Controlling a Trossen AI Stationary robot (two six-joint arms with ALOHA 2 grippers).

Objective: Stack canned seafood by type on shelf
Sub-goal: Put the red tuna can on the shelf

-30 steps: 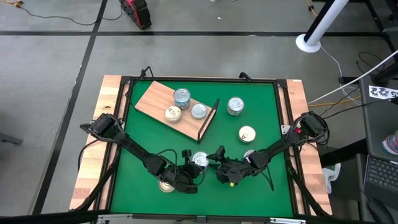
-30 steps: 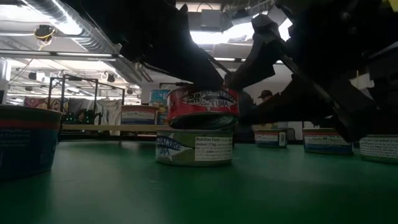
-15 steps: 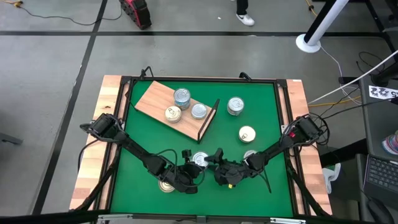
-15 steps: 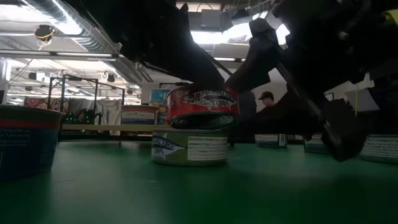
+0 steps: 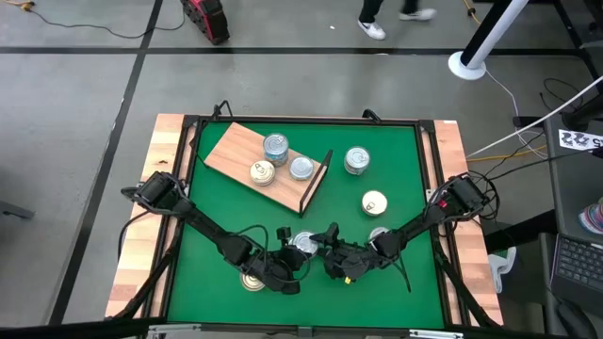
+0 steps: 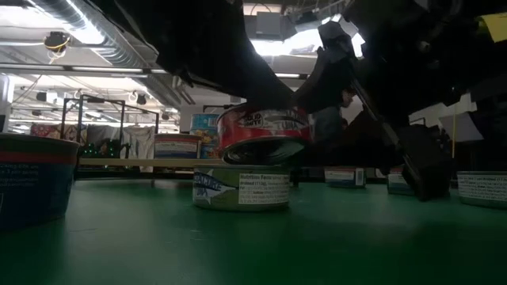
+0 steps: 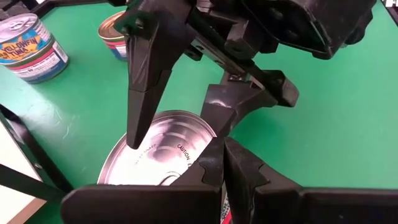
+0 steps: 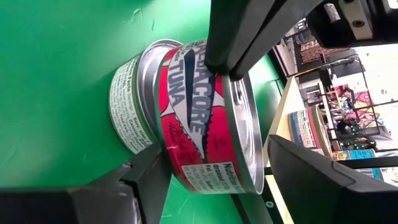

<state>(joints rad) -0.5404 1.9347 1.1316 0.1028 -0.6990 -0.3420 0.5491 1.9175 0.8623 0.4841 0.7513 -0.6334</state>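
**Red tin held over a pale tin near the middle of the counter**

The right pincer (image 5: 332,252) is spread wide around a red-labelled tin (image 6: 263,134), its fingers set against the tin's sides. The tin sits tilted, partly resting on a pale-labelled tin (image 6: 242,188) that stands on the green counter (image 5: 377,151). The wide opening matches the tin's width; gripping the side wall lets the tin be lifted clear of the one below. The two labels differ, so by judgement the red tin is to be separated for sorting by type.

The left pincer (image 5: 285,259) is pressed together with nothing between its fingers. It sits just beside the same pair of tins, its tips close to the lid.

The shelf (image 5: 254,151) lies at the far left of the counter and carries three tins (image 5: 276,146). Other tins stand loose on the right.

View comparison:
- The high view shows the shelf and the layout, but the arms hide the stacked pair.
- The low view shows the tilt and the two label colours.
- The right wrist view shows the finger contact on the red tin's side.
- The left wrist view shows the silver lid (image 7: 163,146) and the closed fingers.
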